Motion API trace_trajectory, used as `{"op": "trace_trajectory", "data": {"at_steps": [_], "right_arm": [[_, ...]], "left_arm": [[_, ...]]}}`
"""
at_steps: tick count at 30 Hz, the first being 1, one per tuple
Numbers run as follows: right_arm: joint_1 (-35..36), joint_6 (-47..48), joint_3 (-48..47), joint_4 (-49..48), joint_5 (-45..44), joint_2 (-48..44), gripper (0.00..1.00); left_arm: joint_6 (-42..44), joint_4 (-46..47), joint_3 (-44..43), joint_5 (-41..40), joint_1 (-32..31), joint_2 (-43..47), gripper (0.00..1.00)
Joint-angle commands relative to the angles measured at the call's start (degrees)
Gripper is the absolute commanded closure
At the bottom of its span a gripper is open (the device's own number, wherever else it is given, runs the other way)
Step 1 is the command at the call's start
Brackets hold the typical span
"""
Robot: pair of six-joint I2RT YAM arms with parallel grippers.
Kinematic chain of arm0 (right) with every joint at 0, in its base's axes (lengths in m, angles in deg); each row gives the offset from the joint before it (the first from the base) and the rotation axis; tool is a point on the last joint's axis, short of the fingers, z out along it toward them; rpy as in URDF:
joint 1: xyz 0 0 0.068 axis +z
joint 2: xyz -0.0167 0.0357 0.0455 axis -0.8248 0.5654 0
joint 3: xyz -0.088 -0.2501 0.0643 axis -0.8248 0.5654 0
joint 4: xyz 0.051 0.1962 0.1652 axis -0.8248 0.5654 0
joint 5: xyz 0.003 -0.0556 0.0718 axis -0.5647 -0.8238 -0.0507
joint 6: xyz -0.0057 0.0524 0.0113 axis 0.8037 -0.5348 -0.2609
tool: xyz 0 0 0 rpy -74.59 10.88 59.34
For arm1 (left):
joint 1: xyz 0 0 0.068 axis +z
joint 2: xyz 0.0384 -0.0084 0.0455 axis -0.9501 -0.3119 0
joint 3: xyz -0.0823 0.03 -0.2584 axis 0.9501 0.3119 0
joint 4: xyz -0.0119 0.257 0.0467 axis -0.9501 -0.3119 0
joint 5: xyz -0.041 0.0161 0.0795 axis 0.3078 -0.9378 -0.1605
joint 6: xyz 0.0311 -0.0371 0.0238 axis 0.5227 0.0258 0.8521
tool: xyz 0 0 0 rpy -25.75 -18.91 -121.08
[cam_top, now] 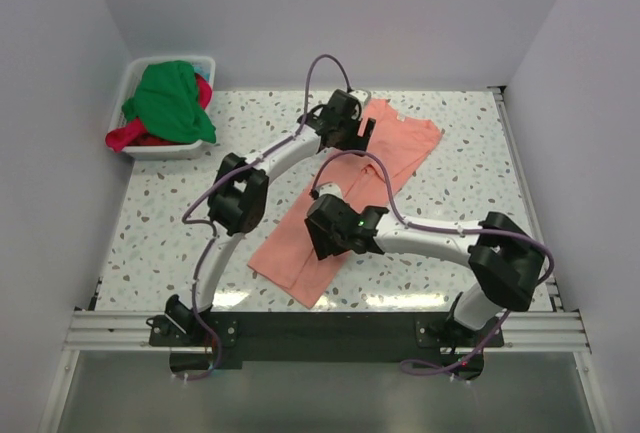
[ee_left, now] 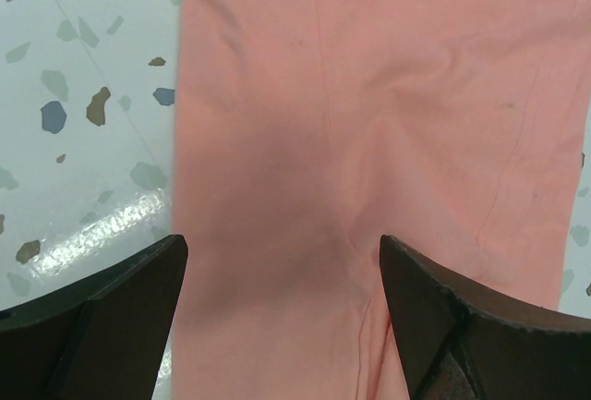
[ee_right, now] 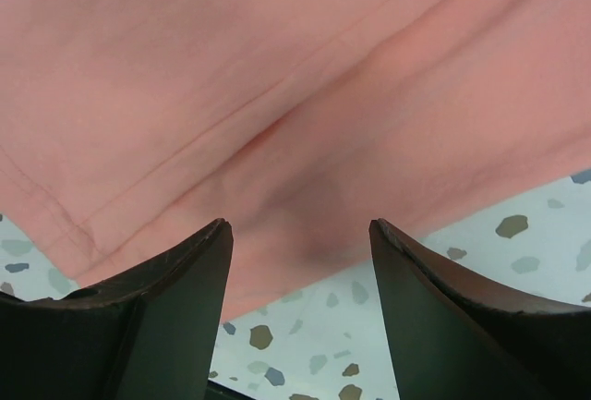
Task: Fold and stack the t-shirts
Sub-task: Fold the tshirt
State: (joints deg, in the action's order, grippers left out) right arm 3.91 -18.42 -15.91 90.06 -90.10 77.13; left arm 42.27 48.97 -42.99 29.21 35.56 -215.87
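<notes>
Over the nearer half of the folded salmon-pink t-shirt [cam_top: 290, 251], which lies slantwise across the middle of the terrazzo table [cam_top: 160, 243], the right gripper [ee_right: 300, 234] hangs with jaws parted, grasping nothing. Farther along the strip, the left gripper [ee_left: 283, 243] stands wide open and empty, seemingly just above the cloth. In the white tub [cam_top: 165, 151] at the table's far left corner, the green t-shirt [cam_top: 170, 98] lies heaped on the red-magenta t-shirt [cam_top: 125, 137].

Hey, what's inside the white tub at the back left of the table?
A green t-shirt is heaped on top in the white tub, a red-magenta t-shirt poking out beneath it. Anything under them is covered.
</notes>
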Motion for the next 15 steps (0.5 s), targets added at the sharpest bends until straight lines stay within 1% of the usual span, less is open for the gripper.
{"op": "trace_trajectory", "data": {"at_steps": [1, 9, 15], "right_arm": [[1.6, 1.16, -3.58, -3.82, 1.35, 2.73, 0.34], [3.27, 1.68, -4.55, -4.96, 1.88, 6.86, 0.34], [3.18, 1.6, -3.68, -6.01, 2.85, 9.23, 0.34]], "left_arm": [[2.95, -3.88, -5.63, 4.09, 0.32, -3.61, 0.1], [3.65, -3.09, -6.78, 6.29, 0.32, -6.34, 0.1], [2.34, -3.62, -8.19, 2.96, 0.33, -8.01, 0.1]]}}
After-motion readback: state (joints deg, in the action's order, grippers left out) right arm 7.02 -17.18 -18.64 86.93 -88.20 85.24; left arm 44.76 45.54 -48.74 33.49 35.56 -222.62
